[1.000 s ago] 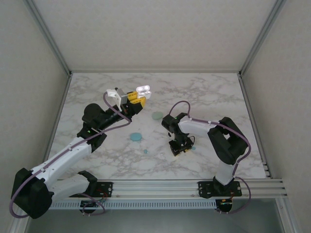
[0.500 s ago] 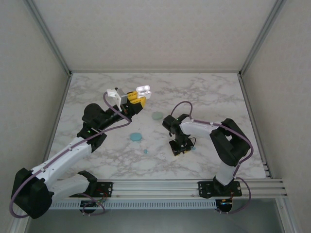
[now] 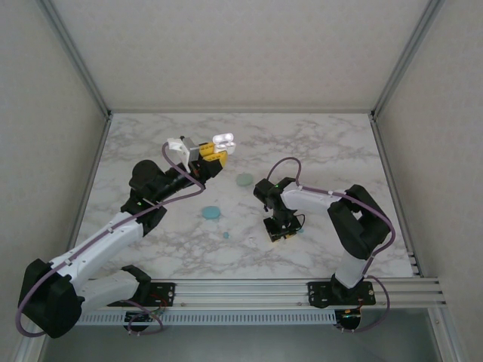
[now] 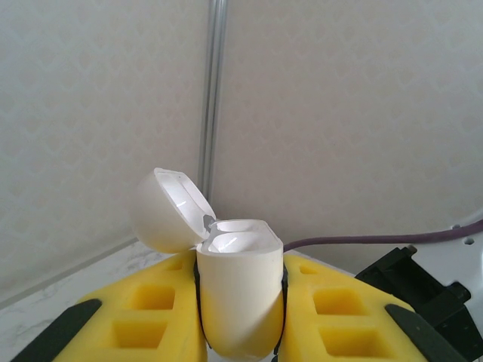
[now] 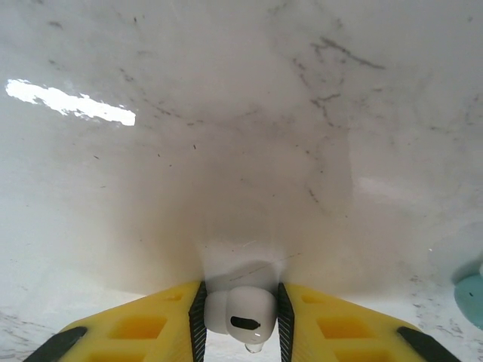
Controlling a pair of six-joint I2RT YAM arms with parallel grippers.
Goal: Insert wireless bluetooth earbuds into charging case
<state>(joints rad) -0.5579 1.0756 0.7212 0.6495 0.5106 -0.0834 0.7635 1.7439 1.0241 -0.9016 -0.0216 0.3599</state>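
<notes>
My left gripper is held up over the back left of the table, shut on a white charging case. In the left wrist view the case stands upright between the yellow fingers with its lid flipped open to the left. My right gripper points down at the marble near the middle right. In the right wrist view it is shut on a white earbud just above the tabletop. A tiny teal dot lies on the table to its left.
Two teal discs lie on the marble table: one behind the right gripper, one left of it. A teal thing shows at the right edge of the right wrist view. Walls and aluminium posts bound the table.
The right gripper has hardly moved. The left gripper with the white case has barely shifted.
</notes>
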